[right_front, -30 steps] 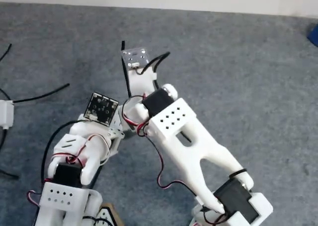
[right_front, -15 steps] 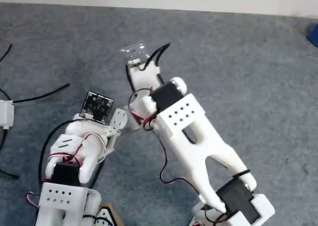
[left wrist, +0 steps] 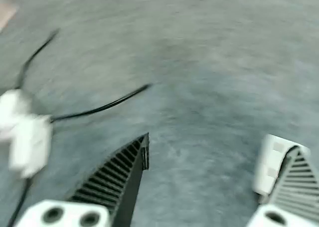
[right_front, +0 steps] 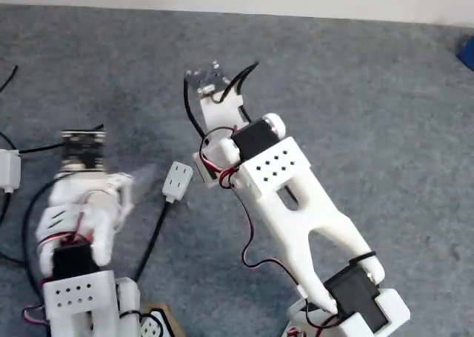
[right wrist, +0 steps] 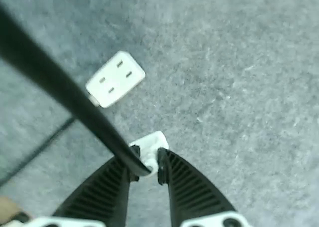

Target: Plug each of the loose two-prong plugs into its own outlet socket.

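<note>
Left tool [left wrist: 219, 142] swung aside, plug [right wrist: 151, 141] in right tool [right wrist: 148, 155], near outlet [right wrist: 115, 79]

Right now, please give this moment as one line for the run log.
left gripper: open, loose plug lying on carpet | right gripper: shut on held plug | outlet socket: on carpet, slots empty

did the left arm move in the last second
Yes, the left arm swung left, away from the outlet block and toward the white plug.

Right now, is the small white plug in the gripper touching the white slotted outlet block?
Apart. Right wrist view shows grey carpet between plug and outlet block.
</note>
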